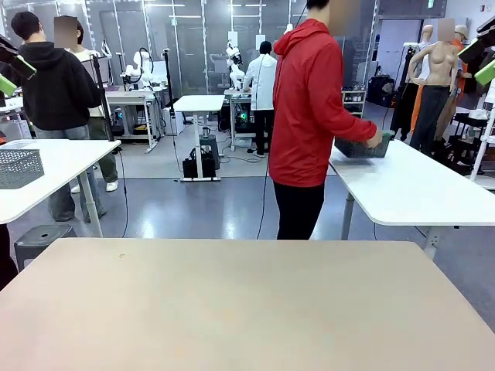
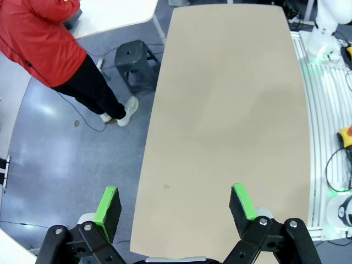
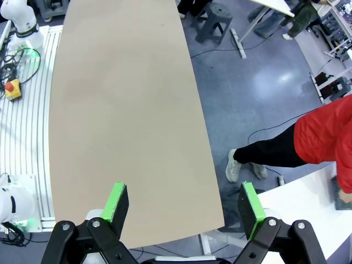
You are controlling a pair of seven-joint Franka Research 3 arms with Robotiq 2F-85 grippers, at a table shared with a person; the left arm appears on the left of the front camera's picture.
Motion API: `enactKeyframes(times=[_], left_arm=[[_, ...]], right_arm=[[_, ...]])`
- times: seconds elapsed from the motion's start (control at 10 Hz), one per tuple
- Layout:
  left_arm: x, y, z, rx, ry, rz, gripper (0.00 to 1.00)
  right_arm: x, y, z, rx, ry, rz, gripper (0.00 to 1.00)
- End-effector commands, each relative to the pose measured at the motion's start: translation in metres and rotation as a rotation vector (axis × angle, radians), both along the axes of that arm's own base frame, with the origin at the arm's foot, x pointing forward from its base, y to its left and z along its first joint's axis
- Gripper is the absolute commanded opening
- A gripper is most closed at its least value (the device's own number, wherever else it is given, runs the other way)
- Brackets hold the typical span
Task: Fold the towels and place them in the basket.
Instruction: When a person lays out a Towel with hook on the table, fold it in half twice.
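- Our left end effector and right end effector: open, empty, table beneath.
- Pre-start, we judge: person holds basket far beyond them.
- Next needs towels in reach.

In the front view the basket, at two o'clock from the surface, is partly covered by the person's hand; what lies in it is too small to tell. In the right wrist view the edge cuts it off at four o'clock.

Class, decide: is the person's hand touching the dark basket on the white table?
Touching. The front view shows the hand gripping the basket at its rim, no gap.
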State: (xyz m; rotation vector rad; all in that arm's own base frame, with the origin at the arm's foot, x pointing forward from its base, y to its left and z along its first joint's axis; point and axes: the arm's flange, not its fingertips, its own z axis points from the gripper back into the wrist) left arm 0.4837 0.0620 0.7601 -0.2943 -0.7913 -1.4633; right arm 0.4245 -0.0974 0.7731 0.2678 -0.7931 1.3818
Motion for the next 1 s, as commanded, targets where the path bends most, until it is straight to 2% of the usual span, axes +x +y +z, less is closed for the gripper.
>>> enactKeyframes(times=[0.0, 0.6, 0.9], left_arm=[[-0.002, 0.001, 0.001, 0.0, -0.003, 0.002, 1.0], [-0.002, 0.001, 0.001, 0.0, -0.003, 0.002, 1.0], [-0.002, 0.001, 0.001, 0.0, -0.003, 0.002, 1.0]], right_arm=[[0.001, 0.0, -0.001, 0.024, -0.001, 0.019, 1.0], [-0.023, 0.007, -0.006, 0.012, 0.014, 0.065, 1.0], [-0.029, 0.011, -0.011, 0.019, 0.039, 0.126, 1.0]])
